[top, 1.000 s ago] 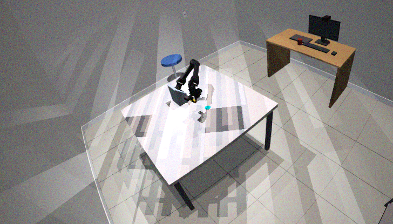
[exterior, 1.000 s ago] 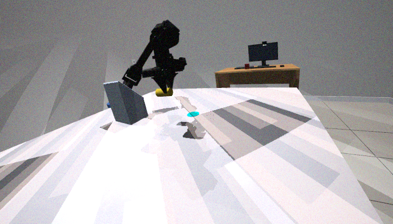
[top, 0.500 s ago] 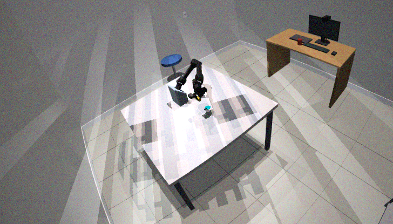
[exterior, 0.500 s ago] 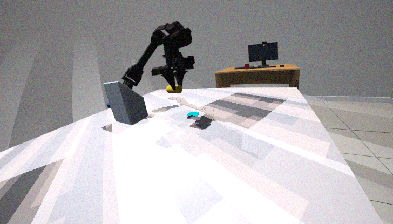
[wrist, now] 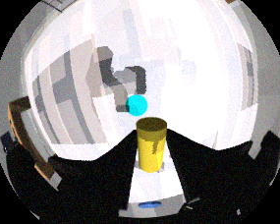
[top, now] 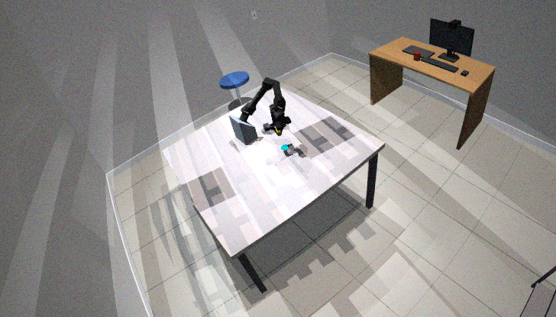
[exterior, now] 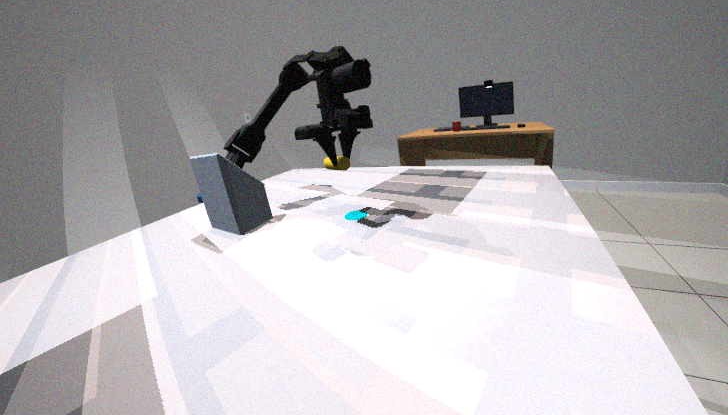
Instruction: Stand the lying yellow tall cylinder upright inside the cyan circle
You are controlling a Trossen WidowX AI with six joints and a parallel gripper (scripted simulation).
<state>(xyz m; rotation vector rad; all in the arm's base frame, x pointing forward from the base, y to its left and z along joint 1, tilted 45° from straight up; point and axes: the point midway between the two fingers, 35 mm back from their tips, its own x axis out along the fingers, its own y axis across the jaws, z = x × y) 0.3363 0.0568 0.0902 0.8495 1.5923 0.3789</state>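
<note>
The yellow tall cylinder (top: pixel 279 132) (exterior: pixel 328 163) (wrist: pixel 150 156) is held in the air above the table, lying roughly level rather than upright. My gripper (top: pixel 279 130) (exterior: pixel 339 160) (wrist: pixel 150 133) points down and is shut on it, with a finger on each side. The cyan circle (top: pixel 284 147) (exterior: pixel 355 215) (wrist: pixel 137 105) lies flat on the tabletop with nothing on it. In the wrist view it shows just beyond the cylinder's near end face. The cylinder is off to the arm-base side of the circle, not over it.
A grey slanted block (top: pixel 241 131) (exterior: pixel 225 195) stands on the white table (top: pixel 262 215) (exterior: pixel 300 334) beside the arm's base. Dark shadows fall next to the circle. A blue stool (top: pixel 234 79) and a wooden desk (top: pixel 434 72) (exterior: pixel 475 131) stand away from the table.
</note>
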